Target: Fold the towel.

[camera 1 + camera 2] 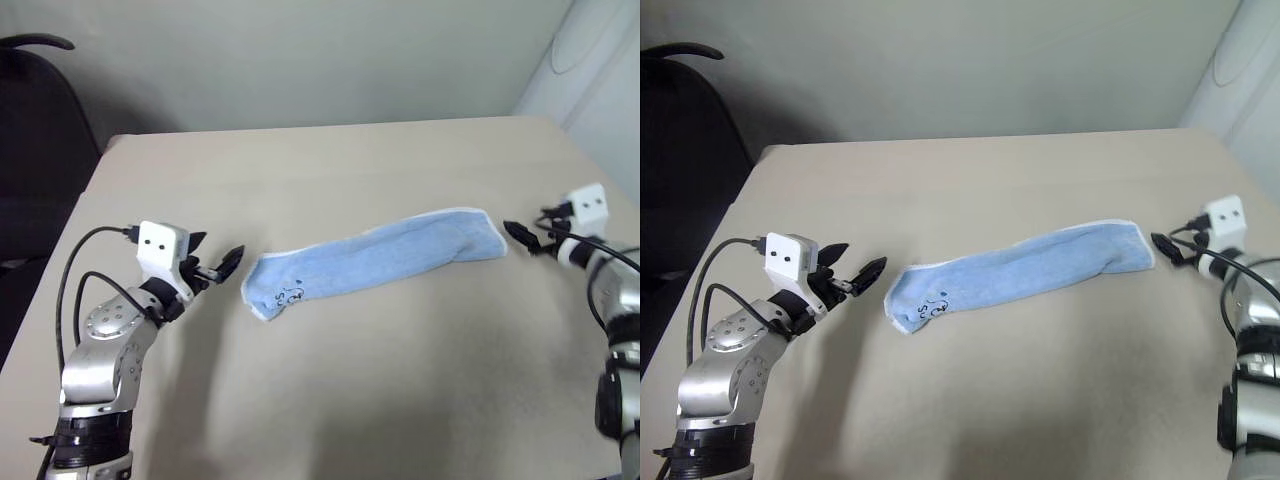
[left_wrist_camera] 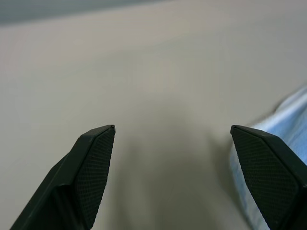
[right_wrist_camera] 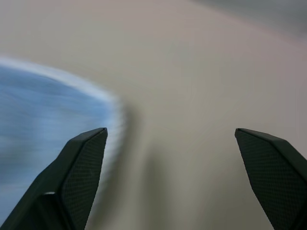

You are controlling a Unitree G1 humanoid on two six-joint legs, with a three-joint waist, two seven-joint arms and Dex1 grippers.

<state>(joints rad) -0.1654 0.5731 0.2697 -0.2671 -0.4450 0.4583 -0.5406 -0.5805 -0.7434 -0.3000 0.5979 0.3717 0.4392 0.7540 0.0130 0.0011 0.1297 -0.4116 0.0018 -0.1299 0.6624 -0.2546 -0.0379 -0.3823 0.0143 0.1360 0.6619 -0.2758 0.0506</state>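
Where the beige table (image 1: 330, 380) ends — pale wall (image 1: 300, 60), dark chair (image 1: 35, 130).

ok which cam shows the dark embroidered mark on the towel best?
Right eye view: the mark sits unobstructed near the towel end by the left gripper. Left eye view shows it about as well. Both wrist views catch plain blue towel edge, no mark.

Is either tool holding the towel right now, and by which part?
Nothing is held. Left tool and right tool are open, off the towel.
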